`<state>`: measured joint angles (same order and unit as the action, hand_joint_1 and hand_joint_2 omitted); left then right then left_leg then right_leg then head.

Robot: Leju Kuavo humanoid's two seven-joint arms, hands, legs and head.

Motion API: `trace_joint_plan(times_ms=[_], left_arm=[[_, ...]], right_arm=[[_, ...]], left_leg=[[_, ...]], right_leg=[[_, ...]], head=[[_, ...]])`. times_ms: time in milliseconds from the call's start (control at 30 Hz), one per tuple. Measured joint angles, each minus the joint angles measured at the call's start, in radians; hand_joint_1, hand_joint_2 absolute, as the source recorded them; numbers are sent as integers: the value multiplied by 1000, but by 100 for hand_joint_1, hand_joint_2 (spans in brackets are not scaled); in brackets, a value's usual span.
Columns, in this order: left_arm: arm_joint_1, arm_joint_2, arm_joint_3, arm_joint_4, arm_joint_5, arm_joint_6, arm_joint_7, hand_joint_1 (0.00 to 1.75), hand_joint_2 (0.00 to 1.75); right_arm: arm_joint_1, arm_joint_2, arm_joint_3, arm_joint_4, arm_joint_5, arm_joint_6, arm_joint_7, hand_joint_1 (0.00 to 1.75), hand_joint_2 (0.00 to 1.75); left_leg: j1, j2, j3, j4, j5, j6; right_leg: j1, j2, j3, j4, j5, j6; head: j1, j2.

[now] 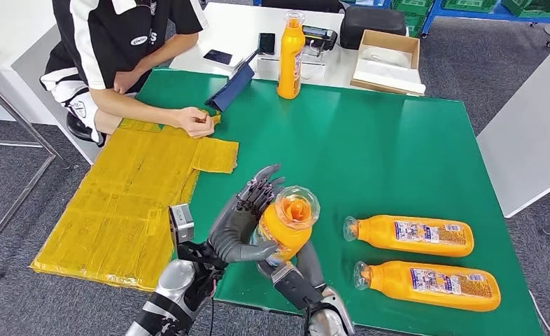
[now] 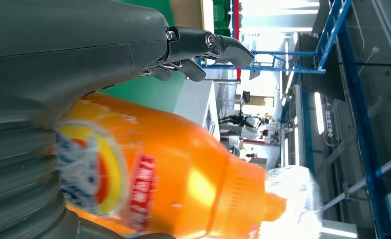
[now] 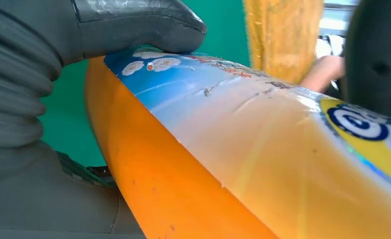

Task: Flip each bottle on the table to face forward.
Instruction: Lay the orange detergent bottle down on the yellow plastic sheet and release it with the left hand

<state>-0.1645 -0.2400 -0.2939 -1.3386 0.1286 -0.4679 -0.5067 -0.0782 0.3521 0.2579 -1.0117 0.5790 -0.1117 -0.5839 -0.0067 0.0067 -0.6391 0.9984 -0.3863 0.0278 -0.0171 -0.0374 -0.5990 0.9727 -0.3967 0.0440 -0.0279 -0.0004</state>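
**Operator:** Holding the upright orange plastic bottle with the clear cap [image 1: 287, 225] between both hands, near the front edge of the green table [image 1: 370, 154]. My left hand [image 1: 241, 220] sits on its left flank, thumb across the body and fingers raised behind the cap. My right hand [image 1: 290, 269] cups it from below and to the right, thumb pressed on the blue-and-white label [image 3: 193, 79].

**Observer:** How will it handle?

**Operator:** Stiff plastic, glossy label, so I judge it slippery, and weighty if full. The wide middle is the place to grip, not the cap.

**Observer:** And the others?

**Operator:** Two orange bottles lying flat [image 1: 412, 235] toward the front right corner; one standing orange bottle [image 1: 290, 56] at the back edge.
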Motion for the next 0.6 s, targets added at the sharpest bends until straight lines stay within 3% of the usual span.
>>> trace_joint_plan(times_ms=[67, 267, 300, 433, 467, 600], left_arm=[[-1, 0, 2, 0, -10, 25, -3, 174, 175], [-1, -2, 9, 4, -101, 147, -24, 175, 175], [-1, -4, 9, 3, -139, 187, -34, 169, 175], [-2, -19, 6, -10, -335, 357, -73, 8, 175], [-2, -22, 4, -13, -369, 382, -78, 0, 175], [-2, -27, 1, -19, -450, 438, -106, 0, 175]], right_arm=[[-4, 0, 10, 14, 12, -20, 5, 175, 175], [-10, -1, 32, 36, 21, -61, 25, 175, 175], [-10, -1, 33, 36, 24, -65, 31, 175, 175], [-10, -1, 34, 37, 31, -70, 54, 175, 175], [-9, -1, 34, 37, 31, -70, 57, 175, 175], [-8, -1, 36, 37, 31, -70, 58, 175, 175]], left_leg=[[0, 0, 0, 0, 0, 0], [0, 0, 0, 0, 0, 0], [0, 0, 0, 0, 0, 0], [0, 0, 0, 0, 0, 0], [0, 0, 0, 0, 0, 0], [0, 0, 0, 0, 0, 0]], right_leg=[[0, 0, 0, 0, 0, 0], [0, 0, 0, 0, 0, 0], [0, 0, 0, 0, 0, 0], [0, 0, 0, 0, 0, 0], [0, 0, 0, 0, 0, 0], [0, 0, 0, 0, 0, 0]], head=[[0, 0], [0, 0], [0, 0], [0, 0], [0, 0], [0, 0]])
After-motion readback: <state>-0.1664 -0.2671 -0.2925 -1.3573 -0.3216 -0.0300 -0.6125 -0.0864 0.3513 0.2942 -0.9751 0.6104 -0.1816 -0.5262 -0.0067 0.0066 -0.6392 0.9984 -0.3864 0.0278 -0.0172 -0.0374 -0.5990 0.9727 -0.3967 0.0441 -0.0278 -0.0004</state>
